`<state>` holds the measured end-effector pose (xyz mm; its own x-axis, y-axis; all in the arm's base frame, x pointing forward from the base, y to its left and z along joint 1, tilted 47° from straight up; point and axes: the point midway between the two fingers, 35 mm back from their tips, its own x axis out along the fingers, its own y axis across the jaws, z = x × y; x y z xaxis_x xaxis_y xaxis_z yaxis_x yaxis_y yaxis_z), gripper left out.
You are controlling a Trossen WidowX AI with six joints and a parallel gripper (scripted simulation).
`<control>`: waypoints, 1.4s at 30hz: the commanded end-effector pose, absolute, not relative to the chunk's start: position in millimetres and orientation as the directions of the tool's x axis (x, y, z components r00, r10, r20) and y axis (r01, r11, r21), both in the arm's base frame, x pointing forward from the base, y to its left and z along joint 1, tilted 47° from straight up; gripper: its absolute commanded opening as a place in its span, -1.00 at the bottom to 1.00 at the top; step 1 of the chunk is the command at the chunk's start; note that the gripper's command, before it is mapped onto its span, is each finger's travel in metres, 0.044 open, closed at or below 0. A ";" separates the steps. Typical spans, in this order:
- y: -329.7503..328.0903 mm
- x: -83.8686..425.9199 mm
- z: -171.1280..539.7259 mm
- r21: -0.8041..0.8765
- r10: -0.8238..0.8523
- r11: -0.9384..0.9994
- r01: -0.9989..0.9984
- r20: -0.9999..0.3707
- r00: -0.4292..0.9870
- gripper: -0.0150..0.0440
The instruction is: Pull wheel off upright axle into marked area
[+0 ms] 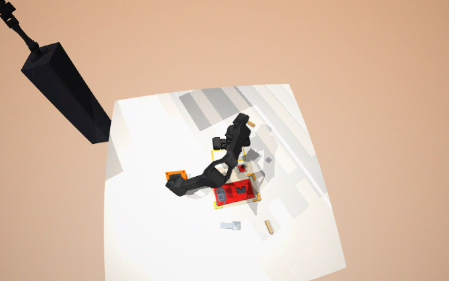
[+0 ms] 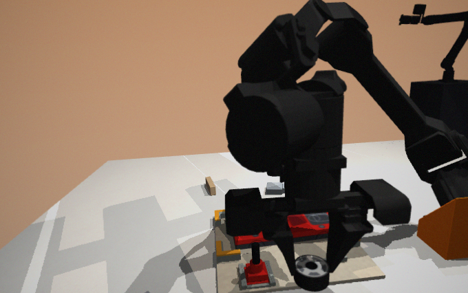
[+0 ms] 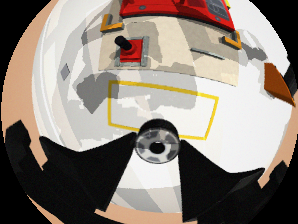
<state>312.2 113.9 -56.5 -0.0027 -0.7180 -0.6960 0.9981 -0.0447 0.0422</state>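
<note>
My gripper (image 2: 311, 272) (image 3: 158, 140) is shut on the wheel (image 2: 310, 282) (image 3: 156, 126), a black tyre with a grey spoked face turned up. The wheel is held in the air, clear of the axle, beyond the board's edge. The black upright axle (image 2: 255, 253) (image 3: 123, 43) stands bare on its red base (image 2: 256, 274) (image 3: 132, 54). The marked area is a yellow outline (image 1: 212, 155) (image 3: 109, 104) on the table. In the wrist view the wheel overlaps its near line; its height over it is unclear. The arm hides the wheel in the top view.
The beige board (image 2: 365, 272) (image 3: 220, 71) carries a red housing (image 1: 232, 196) (image 3: 175, 12) between corner brackets. An orange block (image 2: 445, 231) (image 3: 276, 86) is by the arm's base. Wooden pieces (image 1: 268, 227) (image 2: 210, 186) and a pale grey part (image 1: 228, 225) lie farther off.
</note>
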 end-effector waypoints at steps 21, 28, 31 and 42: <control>57.6 310.3 -106.0 0.037 -0.723 -0.053 0.998 -0.690 -0.013 0.04; 68.4 311.3 -96.7 0.037 -0.723 -0.050 0.998 -0.691 -0.010 0.53; 90.9 311.3 -75.8 0.037 -0.723 -0.043 0.998 -0.690 -0.006 0.53; 113.6 255.8 -32.4 0.030 -0.723 -0.036 0.999 -0.691 -0.005 1.00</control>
<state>281.1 101.6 -55.0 -0.0229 -0.7321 -0.6808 0.9986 -0.0486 0.0187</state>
